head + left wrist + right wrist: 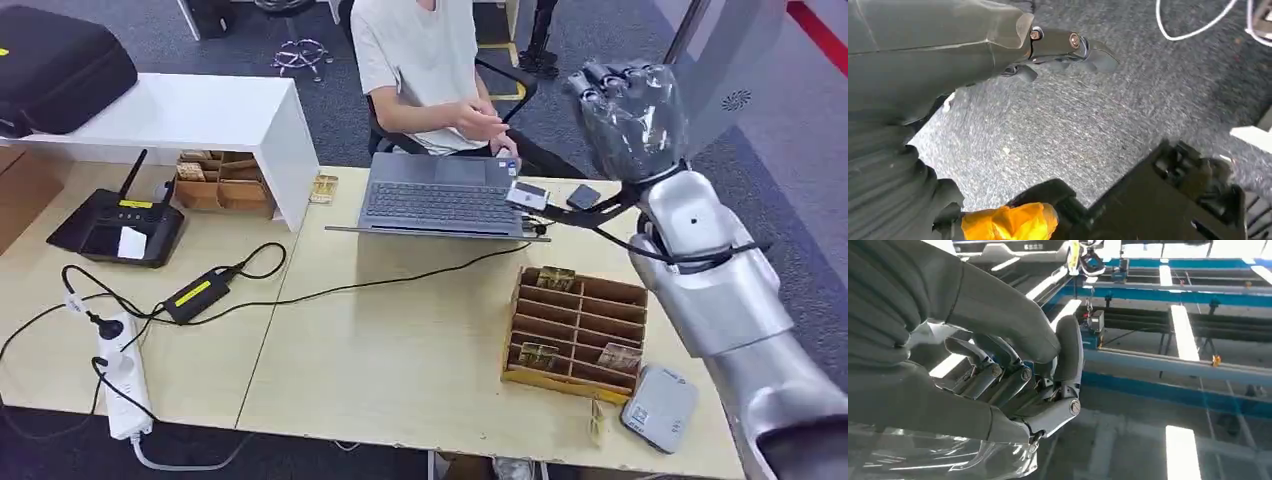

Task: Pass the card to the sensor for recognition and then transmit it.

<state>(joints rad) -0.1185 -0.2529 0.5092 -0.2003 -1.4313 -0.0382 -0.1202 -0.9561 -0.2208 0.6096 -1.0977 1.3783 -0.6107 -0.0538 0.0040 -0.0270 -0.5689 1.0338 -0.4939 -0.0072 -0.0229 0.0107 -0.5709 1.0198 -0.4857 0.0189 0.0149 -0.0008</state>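
Note:
My right hand (632, 115), under a clear plastic cover, is raised high above the table's far right, beyond the wooden card rack (576, 330). In the right wrist view its fingers (1013, 375) curl in under the thumb with nothing between them. The camera on my right wrist shows over the right corner of the laptop (440, 195), next to a small dark device (583, 196). A flat grey box (660, 408) sits at the table's near right corner. My left hand (1048, 47) hangs over the carpet, holding nothing, fingers apart.
A person sits behind the laptop with a hand (482, 120) held over it. A black device with an antenna (120, 225), a power brick (198, 294), a power strip (122, 375) and cables lie at the left. A white shelf (200, 115) stands at the back left.

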